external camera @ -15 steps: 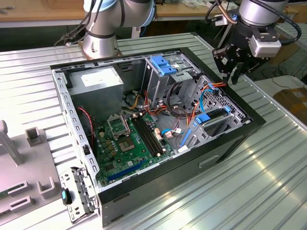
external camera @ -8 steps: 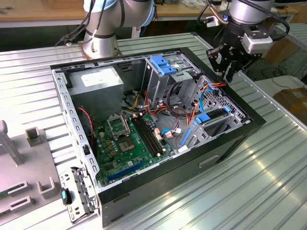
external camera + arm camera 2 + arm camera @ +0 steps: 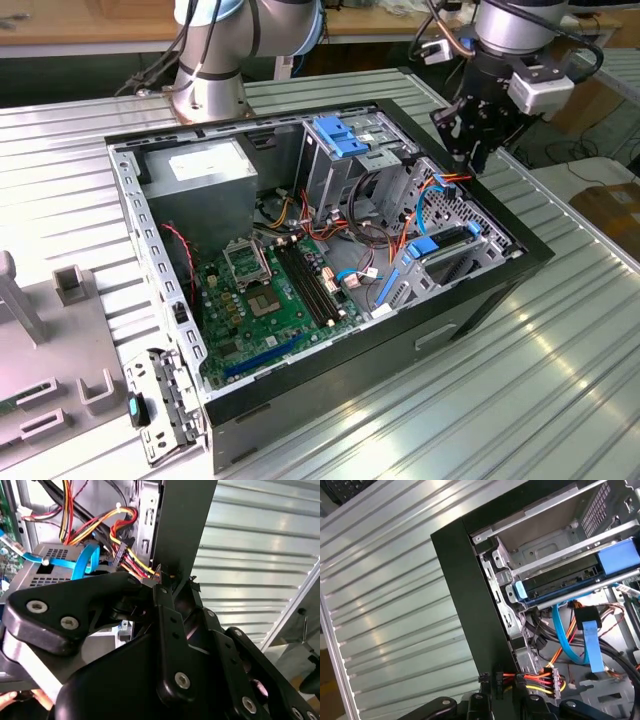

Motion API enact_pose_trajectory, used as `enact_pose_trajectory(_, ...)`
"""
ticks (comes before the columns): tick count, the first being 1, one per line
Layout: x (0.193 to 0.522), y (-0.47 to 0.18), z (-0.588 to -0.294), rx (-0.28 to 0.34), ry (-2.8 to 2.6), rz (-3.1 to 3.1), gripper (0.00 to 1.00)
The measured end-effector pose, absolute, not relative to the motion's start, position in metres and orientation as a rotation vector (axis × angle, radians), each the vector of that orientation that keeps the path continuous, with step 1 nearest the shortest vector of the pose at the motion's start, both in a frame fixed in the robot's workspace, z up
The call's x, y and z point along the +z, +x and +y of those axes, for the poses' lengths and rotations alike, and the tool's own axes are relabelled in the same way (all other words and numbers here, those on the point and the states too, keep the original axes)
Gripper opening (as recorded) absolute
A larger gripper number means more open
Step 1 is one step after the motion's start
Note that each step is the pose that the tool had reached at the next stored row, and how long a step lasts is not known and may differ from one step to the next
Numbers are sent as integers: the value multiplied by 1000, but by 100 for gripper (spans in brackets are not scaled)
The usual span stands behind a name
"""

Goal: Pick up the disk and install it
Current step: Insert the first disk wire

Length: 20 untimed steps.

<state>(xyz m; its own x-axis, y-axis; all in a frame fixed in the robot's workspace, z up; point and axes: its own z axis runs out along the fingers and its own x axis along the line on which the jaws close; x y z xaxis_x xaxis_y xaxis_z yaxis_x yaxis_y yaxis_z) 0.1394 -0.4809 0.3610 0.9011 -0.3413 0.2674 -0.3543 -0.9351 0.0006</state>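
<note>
My gripper (image 3: 472, 160) hangs over the black front wall (image 3: 500, 215) of the open computer case, at the exterior view's right. Its dark fingers (image 3: 165, 610) are partly open, with nothing held between them. The tips sit just above a bundle of red, yellow and orange power wires (image 3: 540, 680). The disk (image 3: 555, 582) lies slid into a slot of the metal drive cage, and the blue end of its rail (image 3: 520, 589) shows at the cage's edge. The gripper (image 3: 500, 682) is apart from it.
A blue latch plate (image 3: 340, 135) stands on top of the cage. A grey power-supply box (image 3: 200, 170), the green motherboard (image 3: 280, 290) and blue data cables (image 3: 570, 640) lie inside the case. The ribbed metal table (image 3: 560, 340) surrounds it, with grey fixtures (image 3: 75, 285) at the exterior view's left.
</note>
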Motion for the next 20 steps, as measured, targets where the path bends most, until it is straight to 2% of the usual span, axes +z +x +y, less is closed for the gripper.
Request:
enact_pose_trajectory(15,361,142,-476,412,2985,-584,31)
enact_pose_trajectory(17,361,142,-476,412,2985,-584,16)
enact_pose_trajectory(20,364,142,-476,409,2980,-605,16)
